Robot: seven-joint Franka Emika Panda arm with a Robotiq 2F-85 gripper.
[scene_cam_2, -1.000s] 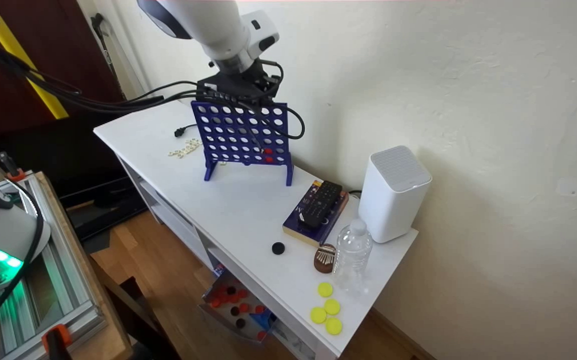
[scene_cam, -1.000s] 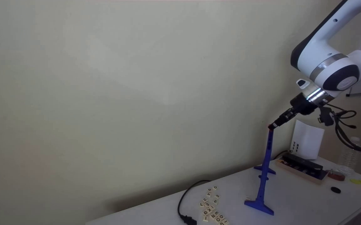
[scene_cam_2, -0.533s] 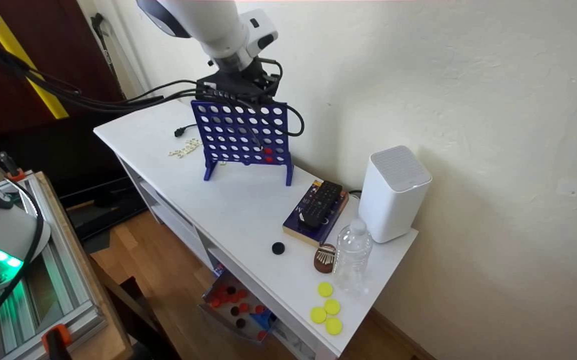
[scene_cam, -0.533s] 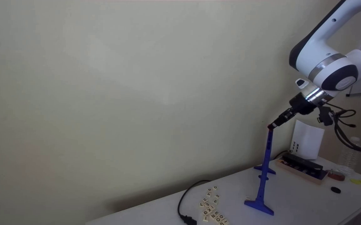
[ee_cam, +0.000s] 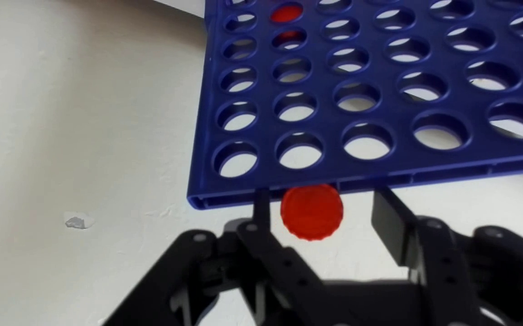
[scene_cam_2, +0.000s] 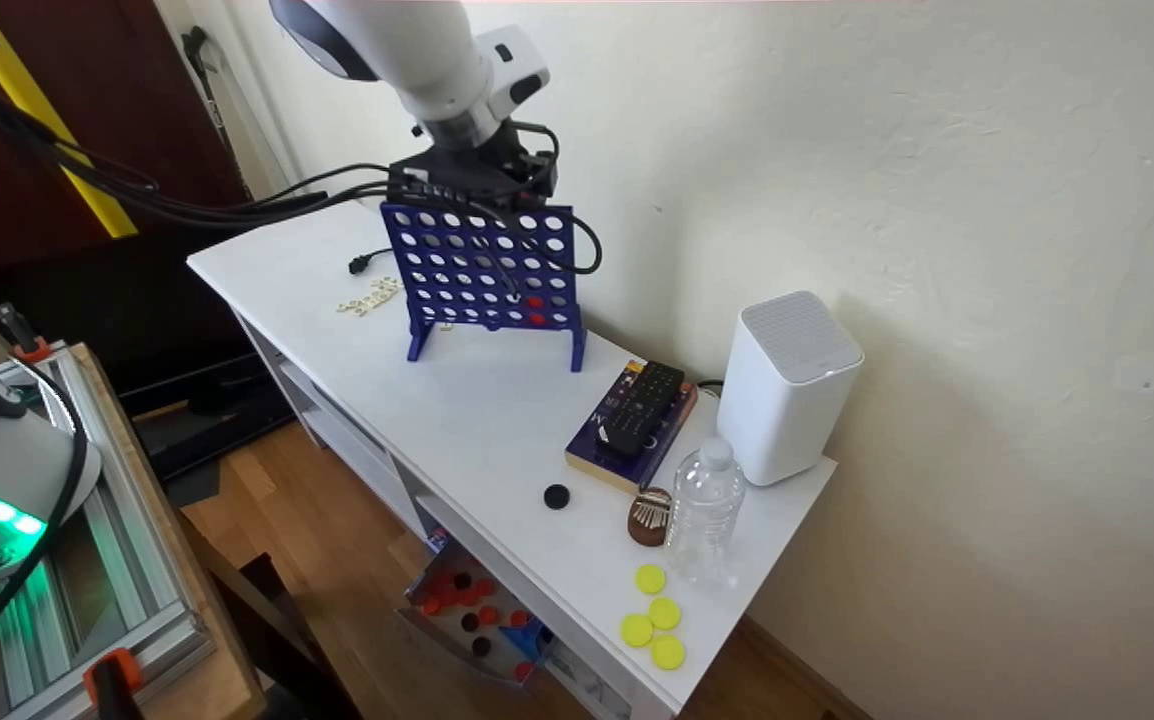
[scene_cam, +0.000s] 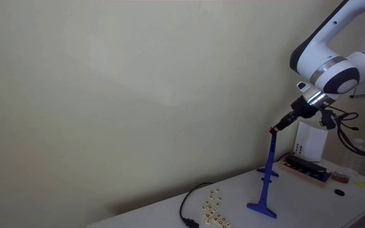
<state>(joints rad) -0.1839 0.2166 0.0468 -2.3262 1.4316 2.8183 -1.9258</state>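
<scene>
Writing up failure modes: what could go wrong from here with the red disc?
Wrist view: the gripper is open with gaps beside the red disc, so the disc might tip off the blue frame; whether it's seated in a slot is unclear.
The fingertips are close to the frame's top edge; a sideways move could knock it.
A cable loop hangs in front of the frame in an exterior view and may snag.

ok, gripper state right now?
Gripper: open, holding nothing; red disc between its fingers, gap on each side, at the top edge of the blue rack.
</scene>
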